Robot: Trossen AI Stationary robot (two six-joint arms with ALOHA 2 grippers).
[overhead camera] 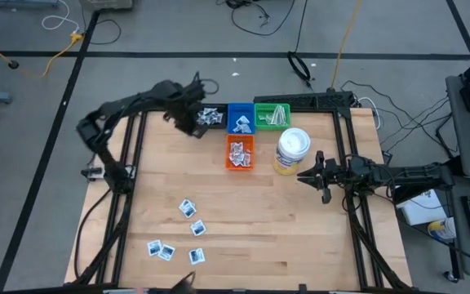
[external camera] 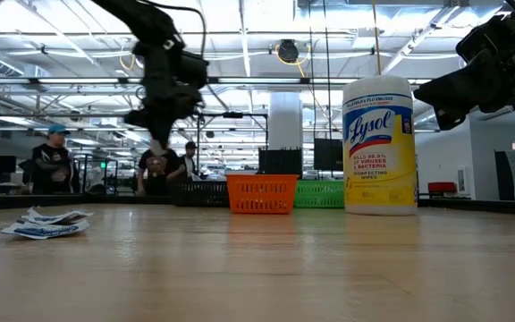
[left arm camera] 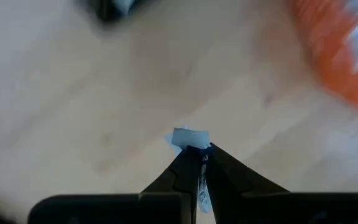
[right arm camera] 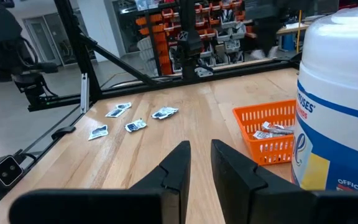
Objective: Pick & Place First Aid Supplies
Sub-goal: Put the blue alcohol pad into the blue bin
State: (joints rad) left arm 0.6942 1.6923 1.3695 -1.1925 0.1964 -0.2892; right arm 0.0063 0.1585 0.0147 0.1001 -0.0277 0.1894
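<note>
Left arm reaches over the bench [overhead camera: 300, 237] near the bins, fingers [left arm camera: 185, 171] pinching a packet [left arm camera: 190, 137]. Right arm's fingers [right arm camera: 176, 162] sit slightly apart, holding nothing, beside the wipes tub [overhead camera: 291, 151].

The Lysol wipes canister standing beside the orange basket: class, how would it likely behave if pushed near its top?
The Lysol wipes canister stands tall and upright on a fairly narrow base, so a high push would probably tip it rather than slide it. Once on its side, its round body would likely roll. Its plastic wall looks rigid, so it probably would not crumple.
</note>
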